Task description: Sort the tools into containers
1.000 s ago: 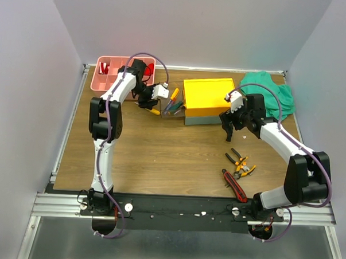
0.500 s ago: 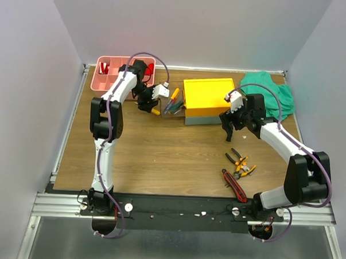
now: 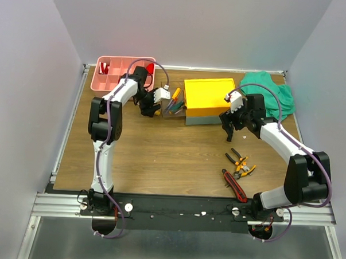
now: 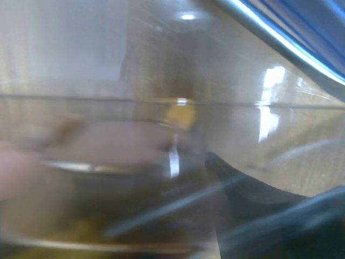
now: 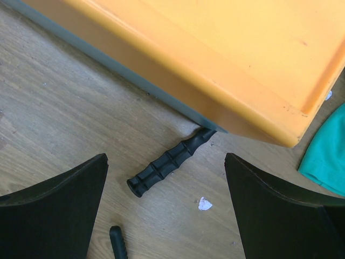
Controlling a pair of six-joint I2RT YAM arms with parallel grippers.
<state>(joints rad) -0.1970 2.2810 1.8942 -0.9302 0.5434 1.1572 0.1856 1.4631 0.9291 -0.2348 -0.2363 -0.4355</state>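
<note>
The left gripper (image 3: 154, 106) is brought right, up to the clear bin (image 3: 170, 110) of screwdrivers (image 3: 174, 96) — a pick-up of the screwdriver beside it seems due; its grip cannot be told. The right gripper (image 3: 228, 132) is held spread above the hammer (image 5: 167, 164).

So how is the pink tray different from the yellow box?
The pink tray is open on top, split into square compartments; the yellow box has a lid covering it. The tray sits in the far left corner, the box nearer the middle. Both rest on the wooden table.
</note>
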